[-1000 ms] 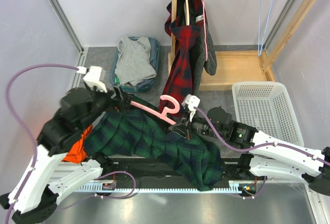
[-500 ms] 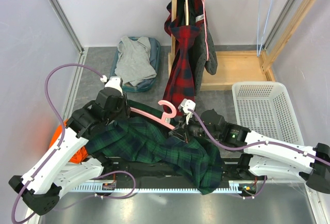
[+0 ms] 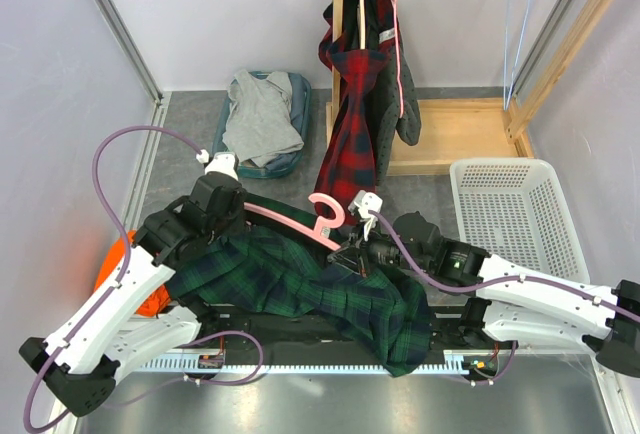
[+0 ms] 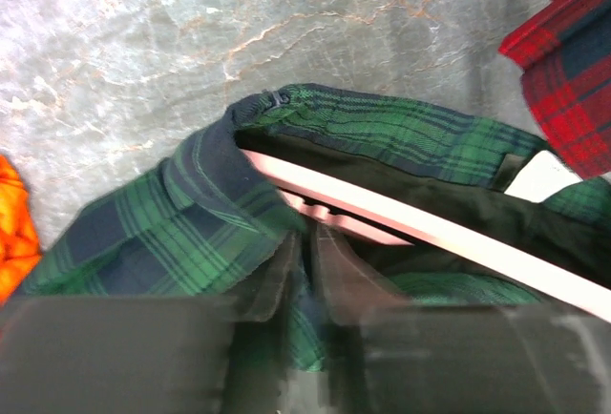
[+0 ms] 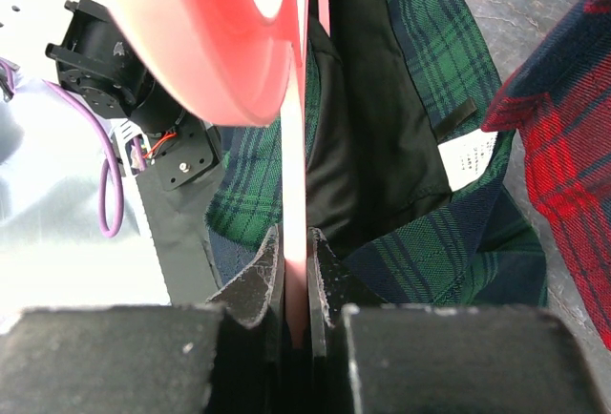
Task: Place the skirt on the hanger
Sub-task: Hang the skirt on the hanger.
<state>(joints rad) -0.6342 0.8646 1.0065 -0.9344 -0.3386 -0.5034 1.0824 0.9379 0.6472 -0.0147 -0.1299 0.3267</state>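
The green and navy plaid skirt (image 3: pixel 300 289) lies spread over the near table edge between the two arms. A pink hanger (image 3: pixel 292 218) rests on its upper edge, one arm tucked inside the waistband (image 4: pixel 220 156). My left gripper (image 4: pixel 304 247) is shut, with a fold of the skirt (image 4: pixel 143 233) pinched between its fingers just below the pink hanger bar (image 4: pixel 430 226). My right gripper (image 5: pixel 296 247) is shut on the hanger's flat pink stem (image 5: pixel 294 166), under the hook (image 5: pixel 205 47). The skirt's black lining and white label (image 5: pixel 468 152) show beside it.
A wooden rack (image 3: pixel 440 134) at the back holds a red plaid garment (image 3: pixel 352 134) and a blue wire hanger (image 3: pixel 520 14). A white basket (image 3: pixel 515 214) stands at the right, a teal bin of grey clothes (image 3: pixel 258 119) at the back left, and orange cloth (image 3: pixel 140 289) by the left arm.
My left arm has swung down onto the skirt beside the hanger's left end, and its gripper has closed on the fabric. The right gripper keeps its hold on the hanger, shifted slightly.
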